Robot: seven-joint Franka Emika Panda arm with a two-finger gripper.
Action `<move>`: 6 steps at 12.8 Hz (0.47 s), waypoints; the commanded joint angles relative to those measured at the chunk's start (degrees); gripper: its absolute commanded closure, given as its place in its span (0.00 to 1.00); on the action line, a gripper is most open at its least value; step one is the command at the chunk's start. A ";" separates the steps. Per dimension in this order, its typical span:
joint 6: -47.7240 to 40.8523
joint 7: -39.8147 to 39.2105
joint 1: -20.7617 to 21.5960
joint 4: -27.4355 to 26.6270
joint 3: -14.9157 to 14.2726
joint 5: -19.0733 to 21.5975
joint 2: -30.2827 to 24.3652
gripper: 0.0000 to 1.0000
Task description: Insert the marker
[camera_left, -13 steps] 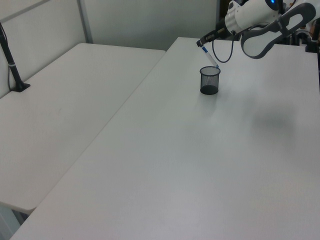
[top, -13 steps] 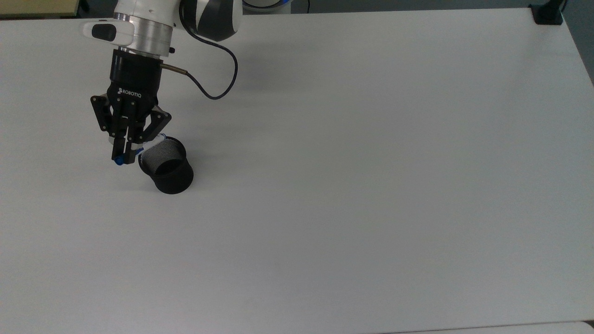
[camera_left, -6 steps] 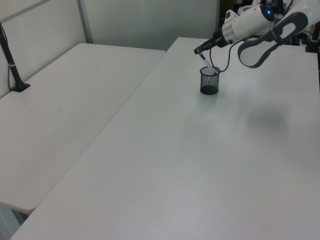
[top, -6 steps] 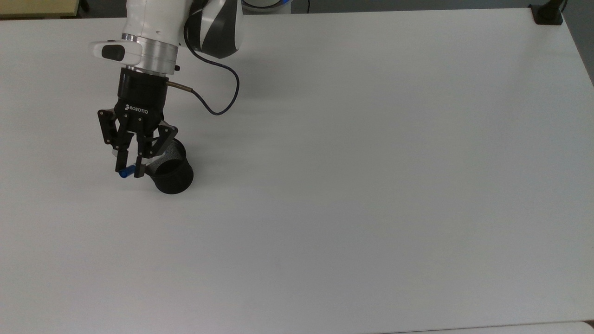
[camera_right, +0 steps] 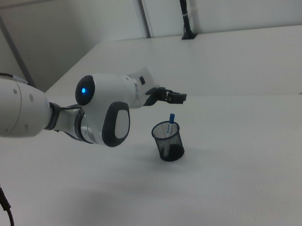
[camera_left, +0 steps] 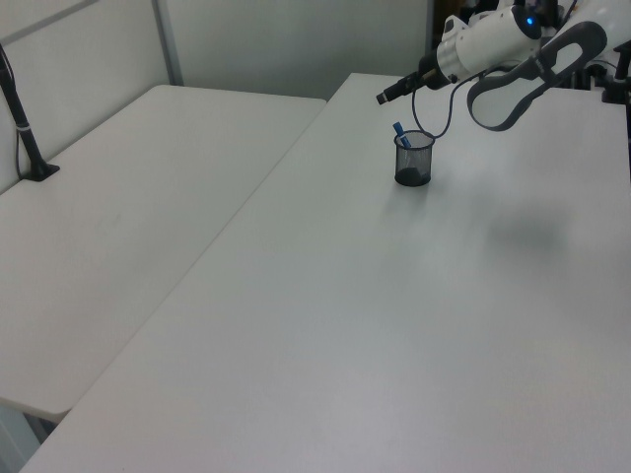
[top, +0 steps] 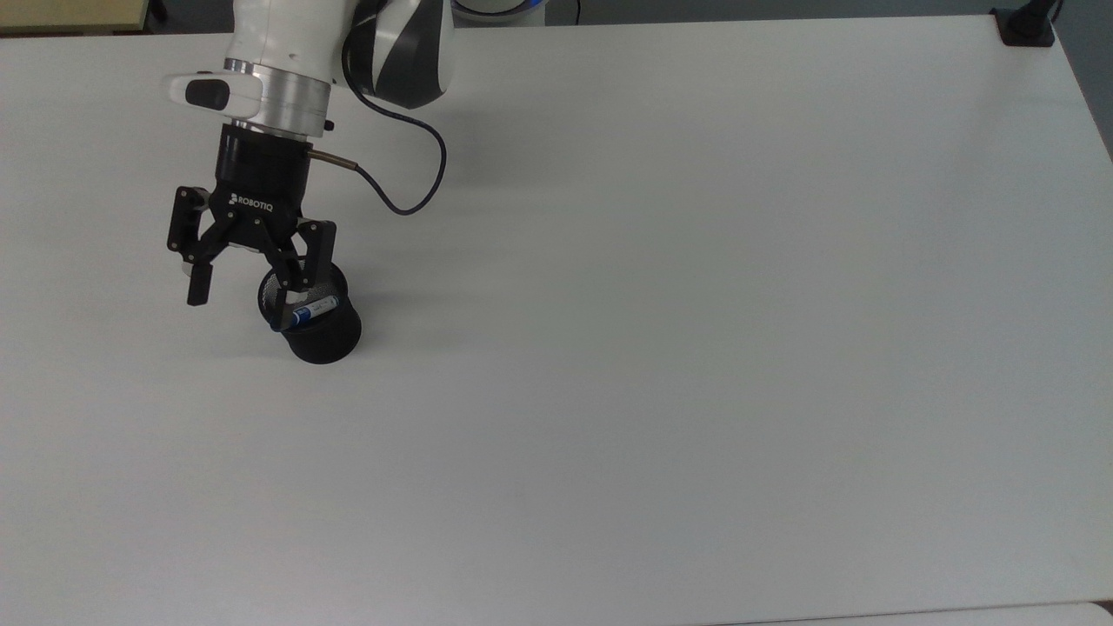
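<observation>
The marker [top: 313,309] stands inside the black mesh cup [top: 320,335], leaning against the cup's wall rather than upright. In the top view its long axis runs roughly left to right across the cup's mouth, with the blue end toward the top view's left and the white barrel with its blue label toward the top view's right. In the left view the blue end of the marker [camera_left: 398,129] pokes up above the rim of the cup [camera_left: 413,169] at the left view's left side, and in the right view the marker [camera_right: 170,120] rises above the rim of the cup [camera_right: 170,147], tilted toward the right view's right. The gripper [top: 248,291] hangs just above the cup with its fingers [top: 197,283] spread wide apart and holding nothing; one finger is over the cup's mouth and the other is off to the top view's left of it. White lettering on the gripper's black body reads "ROBOTIQ". The cup sits on the white worktop [top: 696,348] near the top view's left edge, well apart from the other edges.
</observation>
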 commanded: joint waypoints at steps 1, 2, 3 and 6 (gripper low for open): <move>-4.87 0.23 0.22 0.63 -0.05 0.05 -3.37 0.00; -10.90 0.23 0.22 2.28 0.04 0.05 -5.21 0.00; -16.88 0.23 0.31 3.69 0.04 0.05 -6.88 0.00; -29.54 0.23 0.74 5.99 0.30 0.14 -11.01 0.00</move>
